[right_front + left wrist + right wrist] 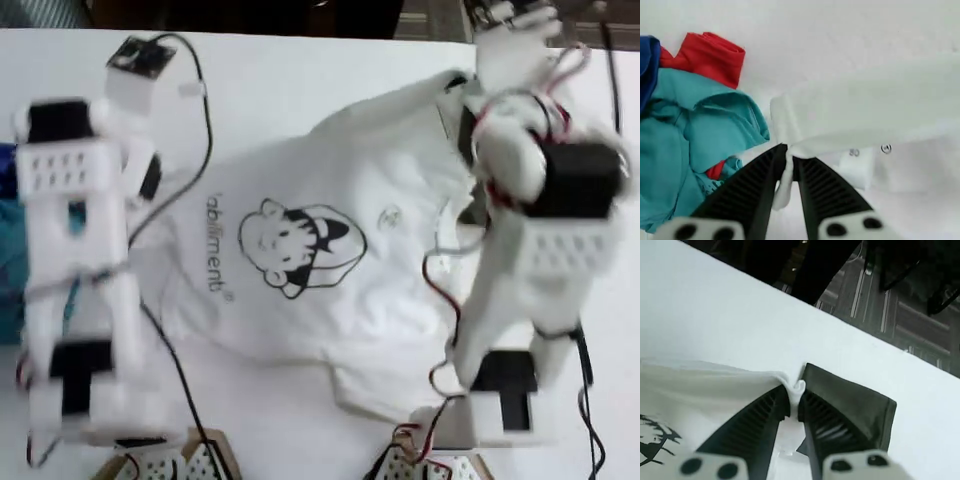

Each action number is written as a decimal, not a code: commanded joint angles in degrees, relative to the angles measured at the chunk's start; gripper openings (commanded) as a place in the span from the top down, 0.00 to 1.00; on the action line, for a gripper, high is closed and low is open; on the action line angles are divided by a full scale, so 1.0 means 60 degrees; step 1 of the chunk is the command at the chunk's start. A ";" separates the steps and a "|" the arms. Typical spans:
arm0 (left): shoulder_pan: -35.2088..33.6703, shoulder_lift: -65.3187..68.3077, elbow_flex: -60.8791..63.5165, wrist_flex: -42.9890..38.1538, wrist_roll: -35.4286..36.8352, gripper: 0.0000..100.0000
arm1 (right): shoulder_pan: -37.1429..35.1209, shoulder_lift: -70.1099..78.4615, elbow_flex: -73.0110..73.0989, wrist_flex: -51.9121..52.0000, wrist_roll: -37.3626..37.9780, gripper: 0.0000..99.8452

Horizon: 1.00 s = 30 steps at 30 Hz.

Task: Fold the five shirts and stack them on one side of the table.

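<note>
A white shirt (300,240) with a black cartoon print lies spread across the middle of the table. My left gripper (788,152) is shut on a bunched edge of the white shirt (865,115), close to the pile of other shirts. My right gripper (794,392) is shut on a pinch of the white shirt (690,390) next to a separate dark shirt (850,400), near the table's far edge. In the high view that dark shirt (465,120) shows at the far right, under the right arm (540,200).
A crumpled teal shirt (690,150), a red shirt (710,55) and a blue shirt (646,65) are heaped beside the left gripper, at the table's left edge (8,250). Black cables (190,120) trail over the table. The arm bases stand along the near edge.
</note>
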 commanded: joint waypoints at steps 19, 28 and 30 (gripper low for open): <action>-0.0308 -0.8396 0.4608 -0.0542 0.0044 0.97 | -0.0037 -0.4725 0.2212 0.0183 -0.0059 0.98; -0.0337 -0.8205 0.9092 -0.3355 -0.0777 0.97 | -0.2337 -0.4725 1.1810 -0.2425 0.0015 0.86; -0.0337 -0.8205 0.9707 -0.3912 -0.0777 0.97 | -0.2938 -0.4725 1.3436 -0.3275 0.0059 0.80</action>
